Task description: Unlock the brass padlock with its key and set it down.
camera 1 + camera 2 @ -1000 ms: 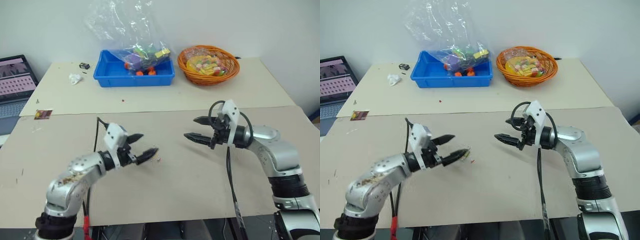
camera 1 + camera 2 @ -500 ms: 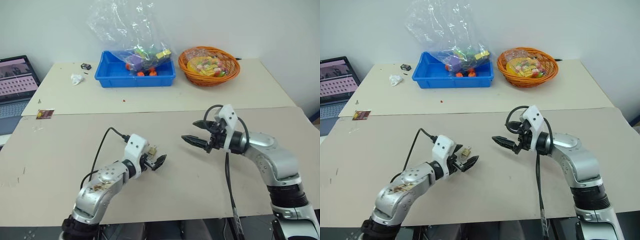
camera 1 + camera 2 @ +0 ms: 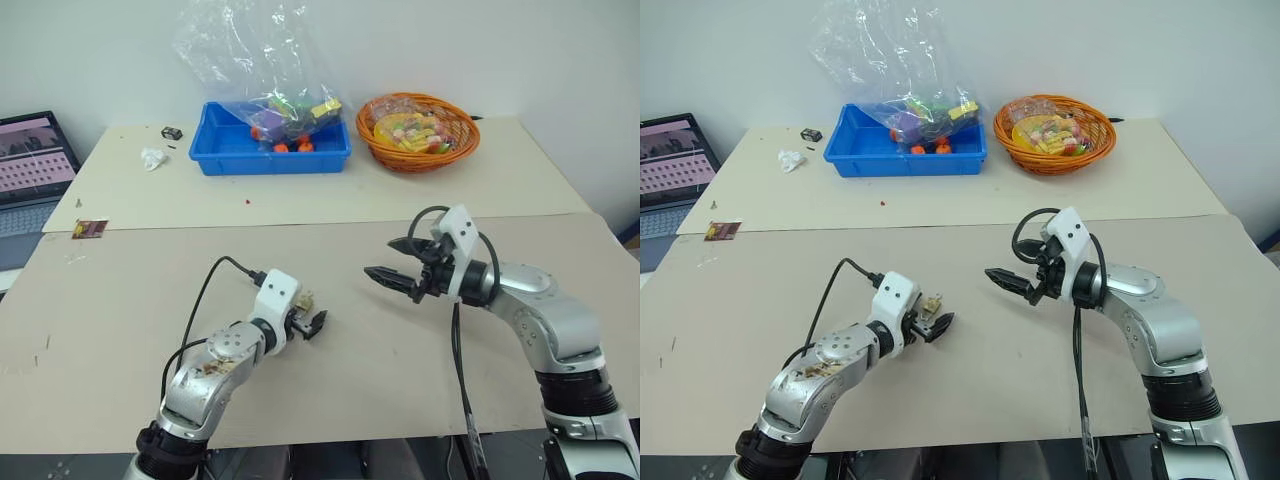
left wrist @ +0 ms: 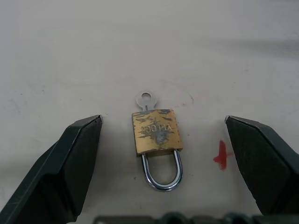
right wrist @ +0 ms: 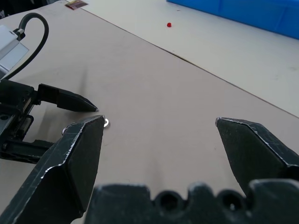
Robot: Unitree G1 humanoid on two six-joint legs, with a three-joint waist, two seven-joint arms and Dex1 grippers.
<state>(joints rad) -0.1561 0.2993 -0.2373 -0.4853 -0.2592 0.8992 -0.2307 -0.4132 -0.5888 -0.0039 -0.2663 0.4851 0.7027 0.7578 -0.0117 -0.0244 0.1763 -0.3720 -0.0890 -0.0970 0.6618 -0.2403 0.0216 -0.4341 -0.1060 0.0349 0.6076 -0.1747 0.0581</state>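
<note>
The brass padlock [image 4: 156, 133] lies flat on the tan board, its silver shackle [image 4: 162, 173] towards my left wrist. The key [image 4: 145, 100] sticks out of the far end of its body. My left gripper [image 4: 163, 118] is low over the board and open. Its two fingers stand on either side of the padlock without touching it. In the left eye view the padlock [image 3: 303, 300] shows as a small yellow speck at the left gripper [image 3: 312, 318]. My right gripper [image 3: 385, 260] hovers open and empty above the board, to the right of the padlock and pointing towards it.
A small red scrap [image 4: 222, 156] lies beside the padlock. At the back of the table stand a blue tray [image 3: 275, 160] holding a plastic bag of toys [image 3: 285, 110] and an orange basket [image 3: 418, 130]. A laptop [image 3: 30, 165] sits at the far left.
My left gripper has sunk towards the board and swung right, so its fingers now flank the padlock. Most of that happened in the earlier half second. The right gripper has hardly moved.
</note>
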